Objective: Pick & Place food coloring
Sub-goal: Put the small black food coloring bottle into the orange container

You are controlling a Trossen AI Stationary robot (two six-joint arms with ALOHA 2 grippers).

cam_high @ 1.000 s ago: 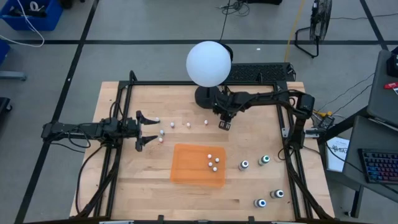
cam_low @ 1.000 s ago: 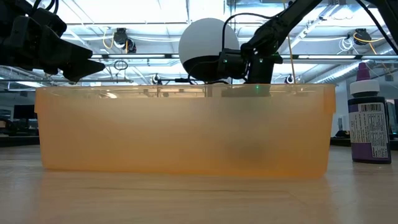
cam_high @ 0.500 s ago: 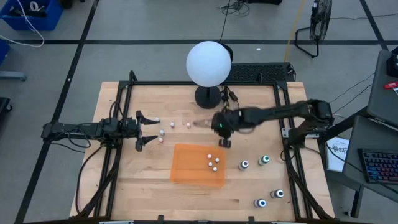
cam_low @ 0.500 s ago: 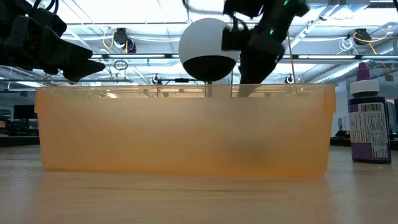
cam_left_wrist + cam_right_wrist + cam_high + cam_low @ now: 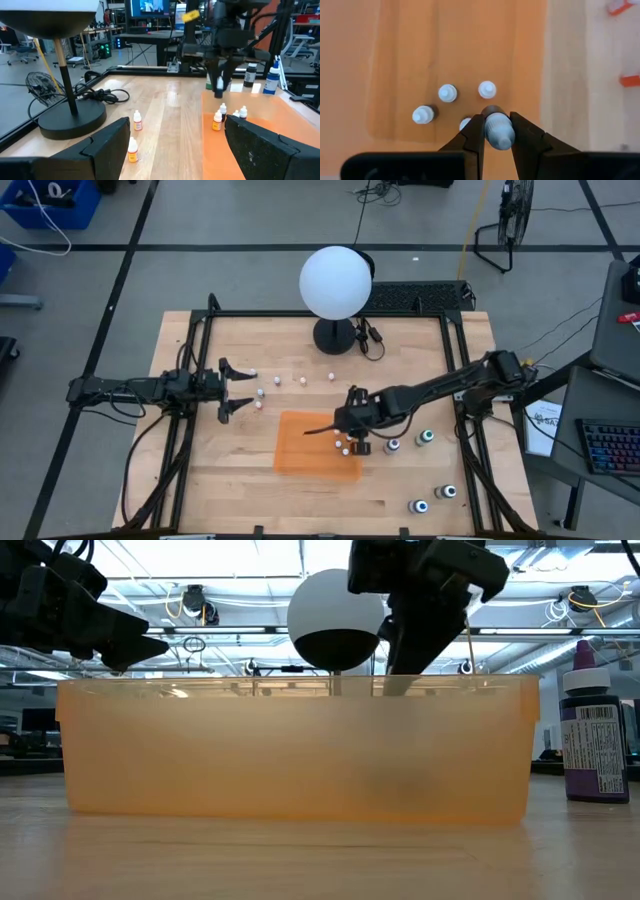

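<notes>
Your right gripper (image 5: 496,131) hangs above the orange tray (image 5: 300,452), over its right half, with both fingers (image 5: 473,134) pressed against a small white bottle (image 5: 498,131). The bottle sits between the fingertips, cap toward the wrist camera, clear of the tray floor. Directly below it, four more small bottles (image 5: 447,93) stand inside the tray; one of them is partly hidden behind a finger.

Your left gripper (image 5: 232,389) waits at the left side of the table (image 5: 250,485), its fingers spread wide and nothing between them. Three small bottles (image 5: 260,393) stand just beside its fingertips, and three more stand in a loose row farther toward the lamp (image 5: 335,282).

Four larger dark bottles (image 5: 393,445) stand on the bare wood to the right of the tray, two close to it and two nearer the table's front edge.
</notes>
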